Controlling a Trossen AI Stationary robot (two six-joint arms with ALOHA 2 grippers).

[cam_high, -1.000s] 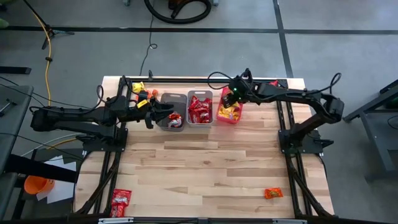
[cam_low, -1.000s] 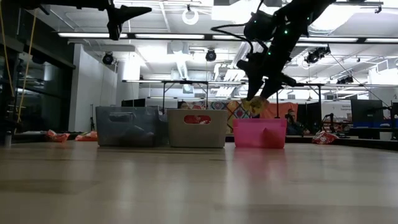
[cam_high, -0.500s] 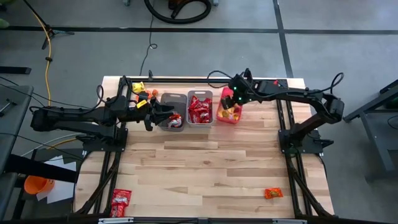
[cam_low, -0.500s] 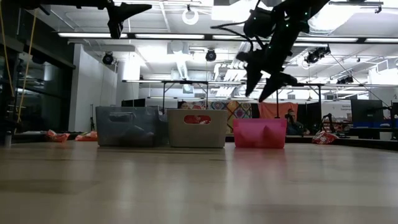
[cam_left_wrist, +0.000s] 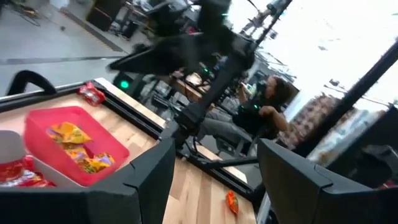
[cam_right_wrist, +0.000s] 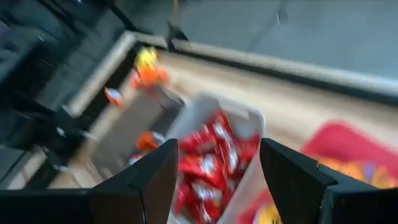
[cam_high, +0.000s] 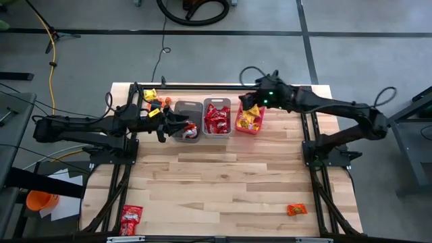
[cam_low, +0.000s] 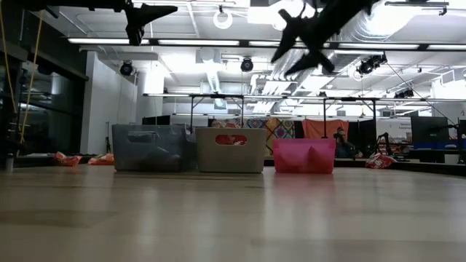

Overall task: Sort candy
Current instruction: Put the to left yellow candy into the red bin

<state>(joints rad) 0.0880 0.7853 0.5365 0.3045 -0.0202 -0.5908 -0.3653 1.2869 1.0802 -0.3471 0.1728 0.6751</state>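
Right claw (cam_high: pixel 248 103) spread wide, empty, above pink bin (cam_high: pixel 249 129); left claw (cam_high: pixel 177 123) seemingly open over grey bin (cam_high: pixel 177 108).

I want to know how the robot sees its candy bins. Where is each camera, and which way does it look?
High view: above the table, looking straight down; both arms show, left claw over the grey bin.
Low view: at table height, looking level across; right claw overhead.
Left wrist view: on the left arm, looking past its open fingers.
Right wrist view: on the right arm, looking down between its open fingers.
All four show the pink bin.
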